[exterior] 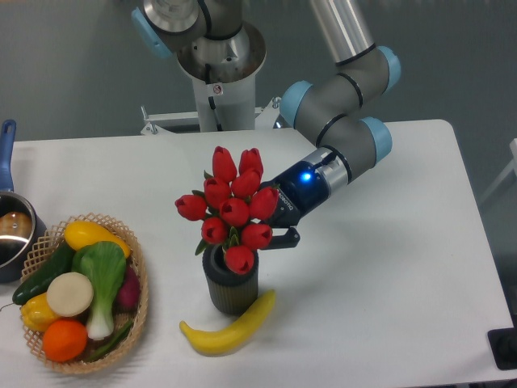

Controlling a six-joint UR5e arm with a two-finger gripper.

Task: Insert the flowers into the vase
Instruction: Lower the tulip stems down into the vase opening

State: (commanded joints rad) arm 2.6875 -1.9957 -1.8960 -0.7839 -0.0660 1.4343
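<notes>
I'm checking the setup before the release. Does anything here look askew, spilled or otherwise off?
Only the flowers: the bunch leans left of upright over the vase, lowest bud at the rim, with the tool at its right side. The vase stands upright, and the banana lies in front of it. Nothing spilled.

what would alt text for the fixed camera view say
A robot gripper holds a bunch of red tulips with their stems in a dark ribbed vase on a white table, with a banana in front.
</notes>
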